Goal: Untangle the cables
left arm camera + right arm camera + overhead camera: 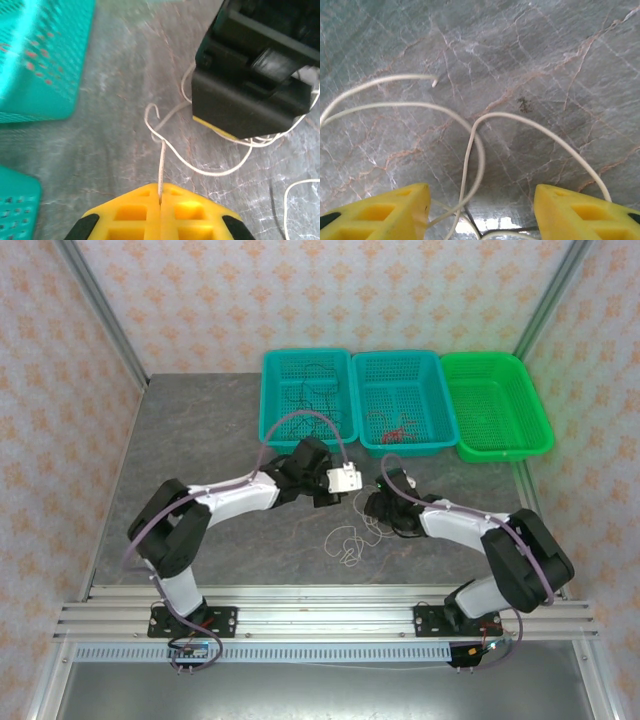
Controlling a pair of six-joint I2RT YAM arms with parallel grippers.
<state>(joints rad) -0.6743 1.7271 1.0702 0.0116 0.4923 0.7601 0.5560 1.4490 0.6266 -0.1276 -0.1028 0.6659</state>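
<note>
Cables: three thin flexible wires, one white, one black and one red. You will find each lying apart from the other two.
Thin white cable [350, 540]: it lies in loose loops on the grey marble-patterned table [200, 440], about the middle and towards the near side. One free end curls up off the stone in the right wrist view.
Thin black cable [312, 390]: it is curled inside the left teal perforated plastic basket [275, 420], at the far side of the table.
Thin red cable [395, 428]: it is bunched in the near part of the middle teal perforated plastic basket [440, 390], just right of the first basket.
Green perforated plastic basket [530, 410]: it stands just right of the two teal ones.
Left tool [160, 196]: its yellow fingers are pressed together, pinching a strand of the white cable. The strand runs straight out of the seam to a small hooked curl on the table.
Right tool [481, 194]: its yellow fingers are spread wide, low over the table. Loops of the white cable lie between them, and none is pinched.
Tools together: from above you see them near each other, over the far end of the white loops, with the left tool on the left.
</note>
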